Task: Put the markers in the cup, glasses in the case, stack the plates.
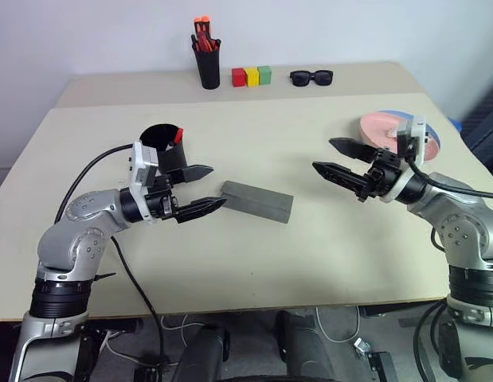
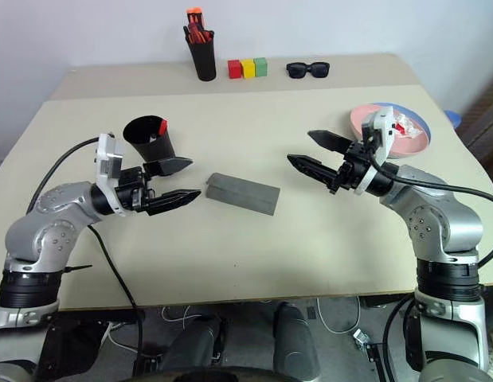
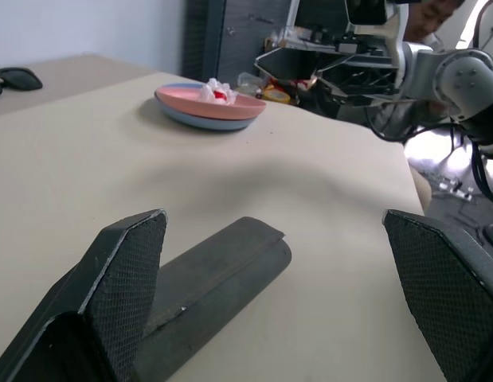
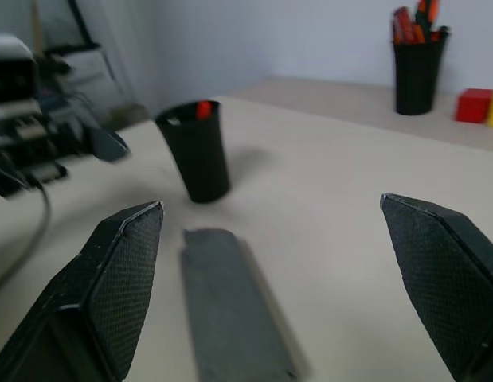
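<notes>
My fingers [image 3: 123,286] spread wide, bottom corners. Closed grey case [image 3: 222,274] lies between them. Pink plate on blue plate [image 3: 210,111] upper centre. Right gripper [image 3: 314,68] hovers top right.

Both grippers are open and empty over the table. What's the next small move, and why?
Probably none beyond drawing both arms back. The plates sit stacked, pink on blue; a red-capped marker stands in the cup; the case lies closed. The left gripper and right gripper hang open and empty. The glasses are not inside the case; they lie at the back of the table.
</notes>
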You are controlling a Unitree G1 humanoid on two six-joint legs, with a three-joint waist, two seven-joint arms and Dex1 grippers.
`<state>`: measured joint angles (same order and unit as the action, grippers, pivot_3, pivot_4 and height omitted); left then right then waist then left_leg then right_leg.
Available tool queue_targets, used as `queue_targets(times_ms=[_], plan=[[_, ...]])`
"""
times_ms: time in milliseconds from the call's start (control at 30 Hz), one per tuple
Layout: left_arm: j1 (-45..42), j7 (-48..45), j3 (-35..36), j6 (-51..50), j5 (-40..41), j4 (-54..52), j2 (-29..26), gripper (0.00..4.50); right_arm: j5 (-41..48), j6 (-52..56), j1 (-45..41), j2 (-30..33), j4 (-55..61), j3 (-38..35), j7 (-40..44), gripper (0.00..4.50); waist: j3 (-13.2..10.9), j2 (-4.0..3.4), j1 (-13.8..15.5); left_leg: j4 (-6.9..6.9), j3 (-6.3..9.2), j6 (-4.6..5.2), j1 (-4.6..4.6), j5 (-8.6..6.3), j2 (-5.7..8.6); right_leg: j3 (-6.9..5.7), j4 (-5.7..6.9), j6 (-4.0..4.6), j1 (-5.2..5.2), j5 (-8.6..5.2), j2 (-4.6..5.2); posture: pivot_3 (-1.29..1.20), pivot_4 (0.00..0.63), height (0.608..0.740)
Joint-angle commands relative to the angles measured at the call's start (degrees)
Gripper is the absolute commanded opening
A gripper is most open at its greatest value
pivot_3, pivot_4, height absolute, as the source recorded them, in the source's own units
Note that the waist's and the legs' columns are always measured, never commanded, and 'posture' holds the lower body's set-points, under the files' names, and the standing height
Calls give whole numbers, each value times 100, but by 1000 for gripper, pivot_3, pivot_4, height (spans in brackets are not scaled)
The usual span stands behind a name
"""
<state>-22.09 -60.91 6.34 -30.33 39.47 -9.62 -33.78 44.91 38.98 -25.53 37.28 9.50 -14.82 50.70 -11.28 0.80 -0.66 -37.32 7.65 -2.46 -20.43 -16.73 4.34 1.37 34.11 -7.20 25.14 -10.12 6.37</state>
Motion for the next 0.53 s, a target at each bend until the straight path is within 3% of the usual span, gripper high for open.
queue_targets(times_ms=[33, 200, 533], plan=[[-7, -33, 73, 131, 61, -99, 16, 4500, 286, 83, 223, 250, 594, -218, 163, 4455, 1, 2, 28, -1, 1, 0, -2, 0, 0, -1, -2, 0, -1, 0, 0, 0, 150, 740], [-94, 43, 25, 98, 56, -101, 64, 4500, 262, -74, 857, 707, 1041, -349, 640, 4455, 1, 2, 9, 1, 0, 2, -2, -1, 1, -1, -5, -1, -2, -1, 1, 0, 150, 740], [708, 191, 349, 135, 133, -478, -102, 4500, 153, 32, 896, 858, 1152, -227, 375, 4455, 1, 2, -1, 0, -4, 2, 1, -1, -9, 0, -4, 0, -3, -1, -5, 0, 150, 740]])
